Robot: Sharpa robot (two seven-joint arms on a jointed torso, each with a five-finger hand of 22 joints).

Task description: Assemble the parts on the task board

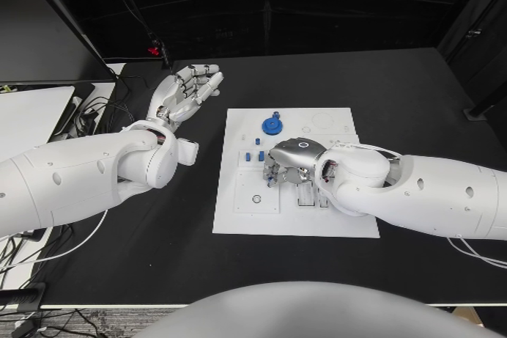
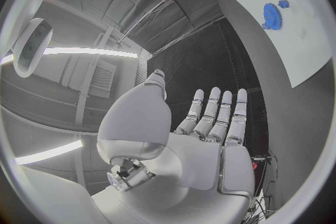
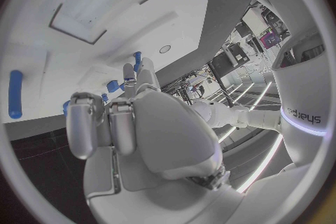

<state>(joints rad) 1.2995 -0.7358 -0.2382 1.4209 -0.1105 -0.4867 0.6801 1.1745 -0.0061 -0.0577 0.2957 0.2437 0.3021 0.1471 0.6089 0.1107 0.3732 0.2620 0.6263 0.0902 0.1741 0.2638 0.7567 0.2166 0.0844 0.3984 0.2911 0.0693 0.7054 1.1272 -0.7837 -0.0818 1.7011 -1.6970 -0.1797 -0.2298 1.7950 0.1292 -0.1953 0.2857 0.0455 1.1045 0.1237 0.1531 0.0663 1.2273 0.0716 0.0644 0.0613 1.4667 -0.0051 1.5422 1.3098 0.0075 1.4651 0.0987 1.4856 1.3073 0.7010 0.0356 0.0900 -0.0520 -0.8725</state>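
The white task board (image 1: 238,206) lies in the middle of the black table. A blue gear (image 1: 272,125) stands near its far edge, and small blue parts (image 1: 255,156) lie just nearer. My right hand (image 1: 291,162) hovers low over the board's middle, fingers curled down. In the right wrist view, two fingertips (image 3: 143,75) pinch a small blue part (image 3: 137,57), with other blue parts (image 3: 112,85) beside it and a blue peg (image 3: 15,94) farther off. My left hand (image 1: 190,89) is raised left of the board, fingers spread and holding nothing. The left wrist view shows that open left hand (image 2: 210,140), the board (image 2: 308,39) and the gear (image 2: 271,14).
A white desk (image 1: 31,114) with cables borders the table's left edge. A red light (image 1: 154,50) glows at the far edge. Bare black table (image 1: 423,96) lies to the right of the board and behind it.
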